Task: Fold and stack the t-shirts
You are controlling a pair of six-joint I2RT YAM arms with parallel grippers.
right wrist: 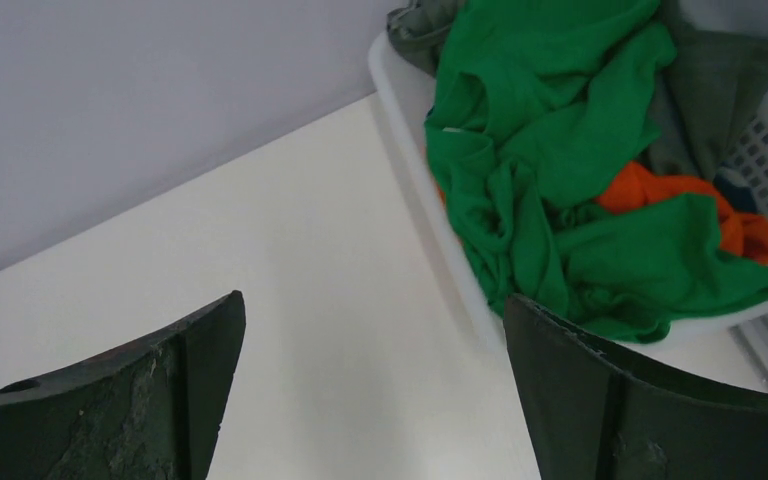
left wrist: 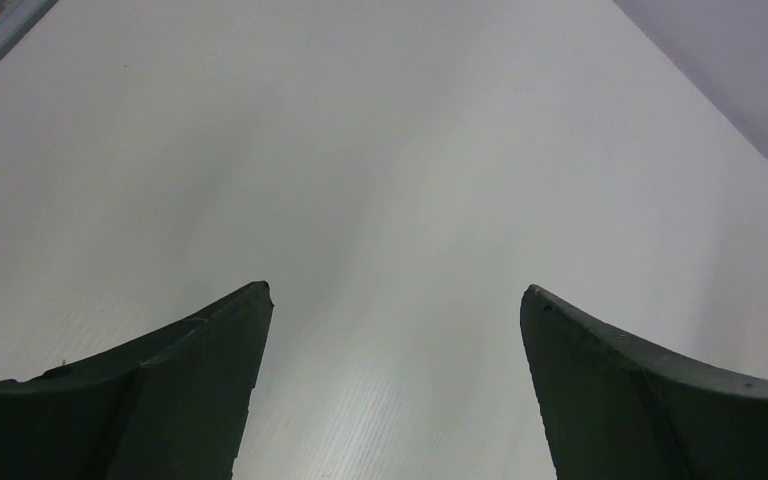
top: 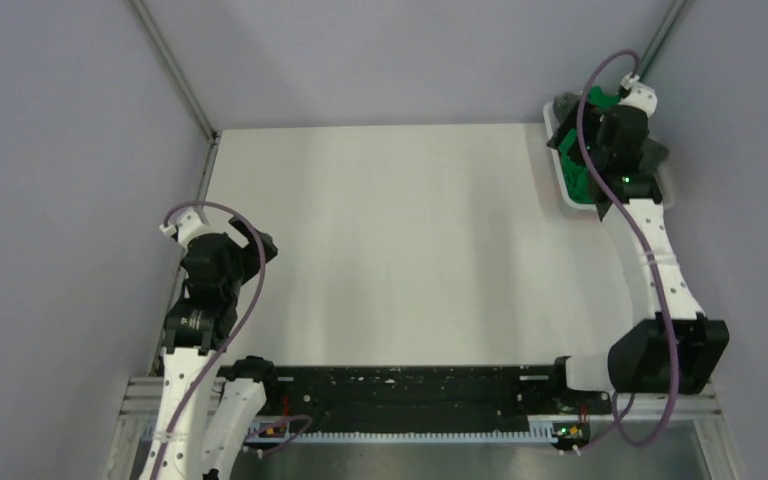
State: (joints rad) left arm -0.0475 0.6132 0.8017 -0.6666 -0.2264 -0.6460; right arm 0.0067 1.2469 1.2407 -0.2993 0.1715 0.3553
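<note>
Left hand and right hand both spread wide, gripping nothing.
The right hovers just beside a white slatted plastic basket at the far right corner of the white tabletop, where crumpled bright green, orange and grey cloth t-shirts lie tangled inside; the left hangs over the near left side.
</note>
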